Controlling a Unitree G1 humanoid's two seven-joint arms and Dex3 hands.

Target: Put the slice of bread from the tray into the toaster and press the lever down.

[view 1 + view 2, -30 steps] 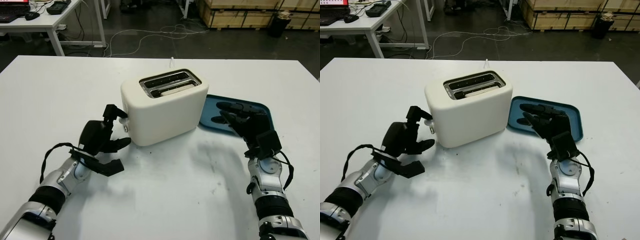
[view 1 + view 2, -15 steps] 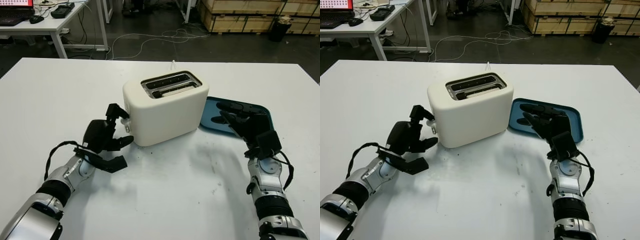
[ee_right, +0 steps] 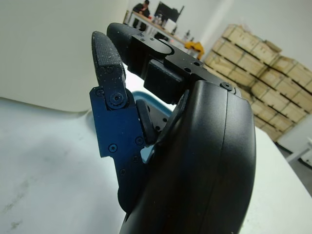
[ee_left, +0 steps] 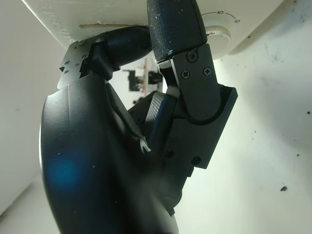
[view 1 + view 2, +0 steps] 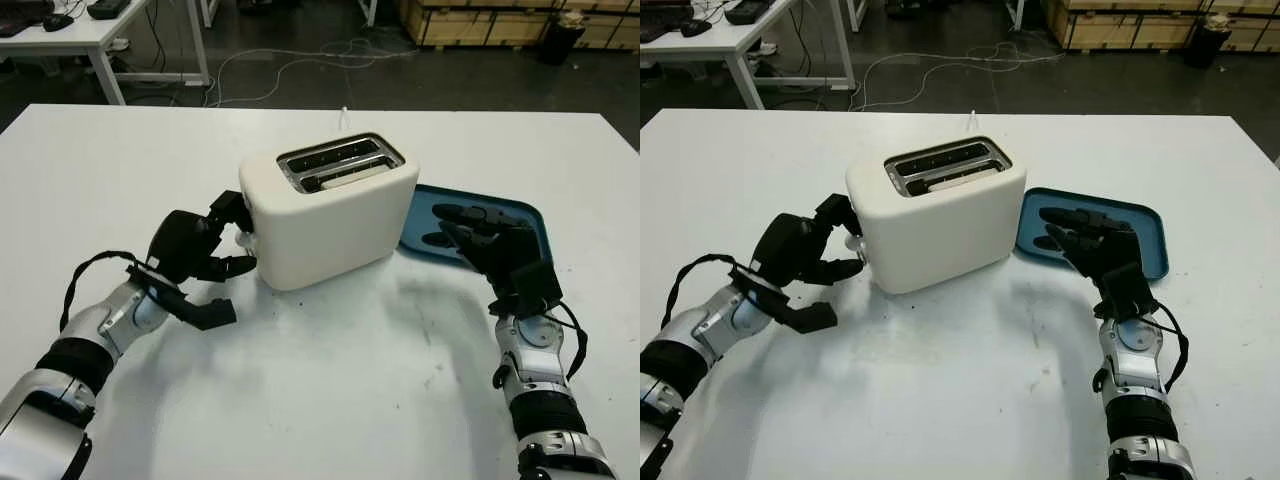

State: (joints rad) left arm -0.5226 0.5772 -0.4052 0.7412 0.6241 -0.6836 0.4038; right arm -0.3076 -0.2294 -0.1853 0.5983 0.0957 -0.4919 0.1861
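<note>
The cream toaster stands mid-table. A pale slice of bread sits low in its nearer slot. My left hand is pressed against the toaster's left end. Its fingers curl around the small white lever, one above and one below, close to the numbered dial. The blue tray lies right of the toaster with nothing on it. My right hand hovers open over the tray's near edge, and the toaster wall is beside it.
The toaster's white cord runs off the table's far edge. Beyond that edge are a dark floor with cables, a white desk at the far left and wooden crates at the far right. Bare white tabletop lies between my arms.
My left hand has moved up and in against the toaster's left end, its fingers now around the lever. The right hand stays over the tray. The head view has shifted slightly.
</note>
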